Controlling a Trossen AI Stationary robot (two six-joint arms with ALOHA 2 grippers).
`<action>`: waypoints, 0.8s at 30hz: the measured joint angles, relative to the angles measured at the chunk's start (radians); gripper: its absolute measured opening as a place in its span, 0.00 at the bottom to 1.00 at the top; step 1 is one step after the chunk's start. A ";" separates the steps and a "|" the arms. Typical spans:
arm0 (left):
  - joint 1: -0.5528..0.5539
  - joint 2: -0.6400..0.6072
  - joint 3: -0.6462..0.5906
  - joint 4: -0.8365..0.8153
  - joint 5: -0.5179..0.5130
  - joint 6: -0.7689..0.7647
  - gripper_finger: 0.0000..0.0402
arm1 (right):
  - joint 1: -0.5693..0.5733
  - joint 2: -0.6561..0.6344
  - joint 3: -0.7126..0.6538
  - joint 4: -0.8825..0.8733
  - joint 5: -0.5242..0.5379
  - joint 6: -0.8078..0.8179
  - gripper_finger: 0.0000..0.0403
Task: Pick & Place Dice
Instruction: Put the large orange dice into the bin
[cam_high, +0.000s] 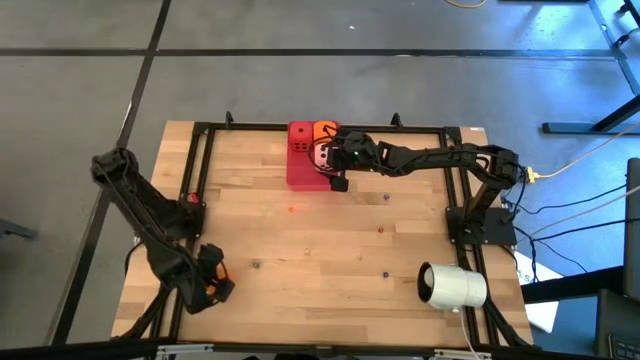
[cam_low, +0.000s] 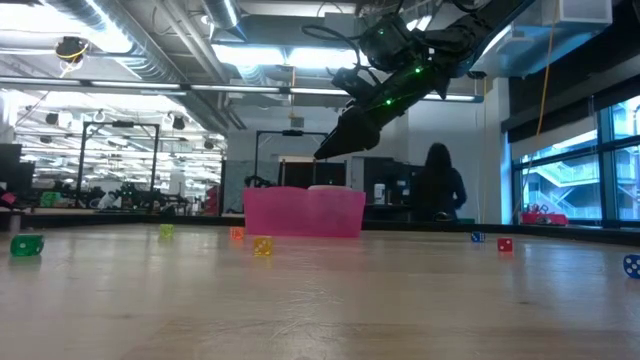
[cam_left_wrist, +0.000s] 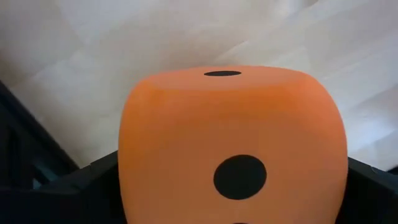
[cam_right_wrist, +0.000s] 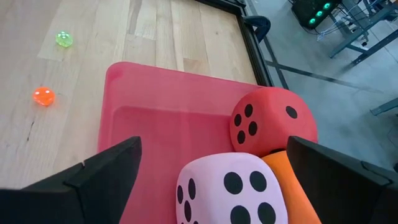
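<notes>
Three dice lie in the pink-red tray (cam_high: 300, 172) at the table's far side: a red die (cam_right_wrist: 267, 118), a pale pink die (cam_right_wrist: 227, 186) and an orange die (cam_right_wrist: 292, 190) pressed together at its far end. My right gripper (cam_right_wrist: 212, 149) hangs open just above them, touching none. At the table's near left, my left gripper (cam_high: 210, 282) points steeply down and is open. A second orange die (cam_left_wrist: 230, 143) with dark pips fills the space between its fingers. Whether that die rests on the wood is hidden. My left gripper comes from above with one dark finger (cam_left_wrist: 68, 193) on either side of the orange die. The die's own bulk hides where they would meet it, so I cannot tell whether they touch.
A white cylinder (cam_high: 452, 285) lies at the near right. Tiny coloured dice dot the wood, among them a green one (cam_low: 27, 245), a yellow one (cam_low: 262, 246) and a red one (cam_low: 505, 244). A black frame (cam_high: 200, 165) borders the table. A person stands in the room behind.
</notes>
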 joint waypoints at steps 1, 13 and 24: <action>0.009 -0.011 0.000 -0.003 -0.006 0.017 1.00 | 0.000 0.000 0.000 0.000 0.000 0.000 0.99; 0.279 -0.140 0.000 -0.058 -0.211 0.626 1.00 | 0.000 0.000 0.000 0.000 0.000 -0.034 0.99; 0.737 -0.165 0.001 0.001 -0.529 1.483 1.00 | 0.000 0.000 0.000 0.000 -0.096 0.005 0.99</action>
